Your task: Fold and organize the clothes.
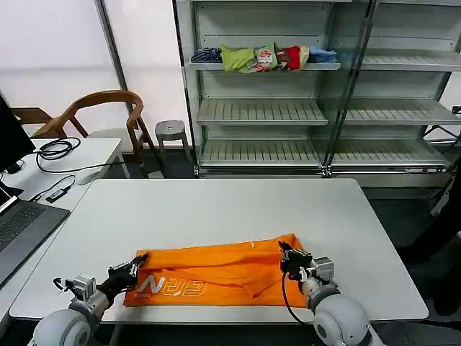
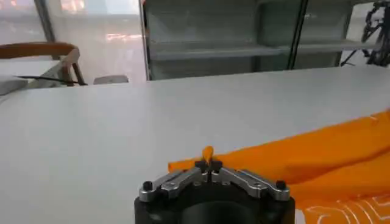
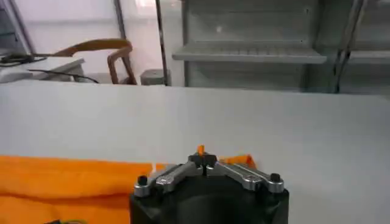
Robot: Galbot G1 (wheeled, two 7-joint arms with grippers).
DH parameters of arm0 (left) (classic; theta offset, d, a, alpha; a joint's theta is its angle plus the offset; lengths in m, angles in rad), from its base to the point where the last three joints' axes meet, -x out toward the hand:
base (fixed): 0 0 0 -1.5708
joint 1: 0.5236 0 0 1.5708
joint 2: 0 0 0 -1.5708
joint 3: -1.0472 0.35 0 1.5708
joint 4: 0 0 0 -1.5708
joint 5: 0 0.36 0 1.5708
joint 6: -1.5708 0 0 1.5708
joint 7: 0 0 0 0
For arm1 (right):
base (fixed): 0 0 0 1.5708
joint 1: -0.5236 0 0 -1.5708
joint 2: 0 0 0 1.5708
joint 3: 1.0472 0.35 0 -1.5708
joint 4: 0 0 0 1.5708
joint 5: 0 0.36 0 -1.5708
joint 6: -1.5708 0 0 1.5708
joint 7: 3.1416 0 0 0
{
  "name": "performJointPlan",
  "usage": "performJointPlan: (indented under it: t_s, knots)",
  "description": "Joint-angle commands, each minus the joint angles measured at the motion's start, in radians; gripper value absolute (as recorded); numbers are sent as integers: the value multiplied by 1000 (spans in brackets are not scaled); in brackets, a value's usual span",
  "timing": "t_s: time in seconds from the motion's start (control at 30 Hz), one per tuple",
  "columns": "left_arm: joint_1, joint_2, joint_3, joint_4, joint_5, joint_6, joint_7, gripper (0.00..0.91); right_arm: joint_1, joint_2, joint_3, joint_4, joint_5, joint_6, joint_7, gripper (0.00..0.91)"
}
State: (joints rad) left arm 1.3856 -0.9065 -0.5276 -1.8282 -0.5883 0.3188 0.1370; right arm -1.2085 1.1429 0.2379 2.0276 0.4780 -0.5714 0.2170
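I'm holding the shirt (image 1: 216, 276), lying near the table's (image 1: 216, 209) front edge, with the left gripper (image 1: 137, 262) and right gripper (image 1: 287, 254) each pinched on a corner, and I'm judging either thin pinch could slip, skewing the fold.

A: What colour is the T-shirt (image 1: 223, 276) near the front edge of the table (image 1: 216, 209)?

B: Bright orange, plain, with white block lettering toward its left end. The table under it is plain white.

A: And the grippers?

B: The left gripper (image 1: 137, 263) and the right gripper (image 1: 285, 252) are black; the wrist views show silver metal links behind their fingertips, with a scrap of orange between them.
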Motion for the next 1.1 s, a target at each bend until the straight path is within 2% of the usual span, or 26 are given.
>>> performJointPlan:
  t_s: [0.03,0.17,0.2,0.23,0.27,0.5,0.63,0.8,1.1]
  knots:
    - [21,-2,0,-10,13,-1,-4,20,-36,-1,3,4,-21,0,-2,0]
    - [24,-2,2,-15,26,0,-11,30,-49,0,3,-10,-67,16,-17,0]
    - [25,-3,2,-16,30,1,-12,907,-49,0,3,-11,-67,17,-19,0]
    - [26,-3,2,-18,47,11,-18,907,-49,1,4,-13,-69,17,-20,71]
    - [29,-3,0,-25,56,19,-19,907,-51,1,3,-13,-74,12,-10,907]
    - [33,-4,-17,-66,60,14,-55,907,-65,-2,24,4,-77,20,-15,907]
    - [37,-1,-29,-107,38,10,-101,907,-109,-5,76,40,-136,61,-58,907]
    - [48,-8,-6,-154,2,24,-266,907,-173,-7,146,87,-191,120,-106,907]
    - [58,-66,65,-147,-47,55,-509,907,-228,3,208,115,-212,148,-114,907]
